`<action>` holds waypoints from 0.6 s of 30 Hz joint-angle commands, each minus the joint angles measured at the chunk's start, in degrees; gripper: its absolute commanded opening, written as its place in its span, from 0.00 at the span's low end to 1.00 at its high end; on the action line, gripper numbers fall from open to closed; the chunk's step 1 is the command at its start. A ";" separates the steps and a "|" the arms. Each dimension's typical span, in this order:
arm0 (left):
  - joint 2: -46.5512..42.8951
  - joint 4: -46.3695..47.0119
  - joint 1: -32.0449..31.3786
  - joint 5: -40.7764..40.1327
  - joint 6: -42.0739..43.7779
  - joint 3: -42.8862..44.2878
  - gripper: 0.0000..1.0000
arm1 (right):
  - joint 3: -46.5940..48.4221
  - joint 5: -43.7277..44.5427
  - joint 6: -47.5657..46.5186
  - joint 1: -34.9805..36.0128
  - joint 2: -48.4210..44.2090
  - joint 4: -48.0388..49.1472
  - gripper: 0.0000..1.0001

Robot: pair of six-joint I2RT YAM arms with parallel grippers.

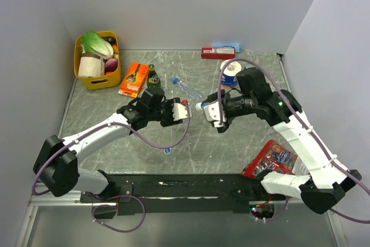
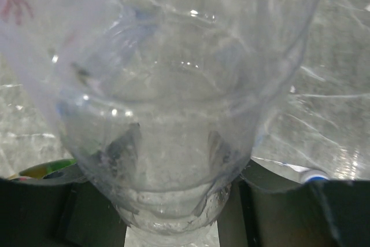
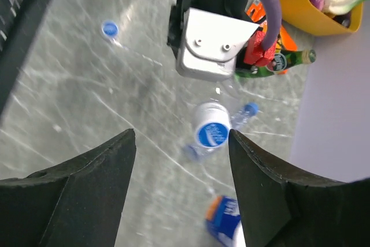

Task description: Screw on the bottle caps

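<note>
Presently: one clear bottle [image 2: 173, 143], likely light and crushable, clamped mid-body in my left gripper [image 1: 184, 111]; blue cap [image 3: 212, 133] wants a rim pinch; right gripper [image 3: 180, 138] spread, empty.

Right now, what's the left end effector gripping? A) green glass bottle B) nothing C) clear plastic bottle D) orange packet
C: in the left wrist view a clear plastic bottle sits clamped in the left end effector.

Top cam overlooks the whole desk [image 1: 231, 143]; left wrist's jammed against a bottle [image 2: 173, 143] (super close); right wrist sees desk too.
</note>
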 commanded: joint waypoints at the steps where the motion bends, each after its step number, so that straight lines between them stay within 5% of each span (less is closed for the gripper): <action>1: -1.90 -2.31 0.28 5.55 3.47 2.81 0.01 | 0.54 4.06 -9.49 1.90 0.89 1.95 0.71; 13: -2.43 -2.84 0.37 7.05 4.89 3.25 0.01 | 1.50 4.85 -9.84 4.53 3.35 0.90 0.63; 18: -2.43 -2.67 0.28 7.40 5.06 3.33 0.01 | 1.94 5.29 -10.10 5.24 4.66 -0.58 0.51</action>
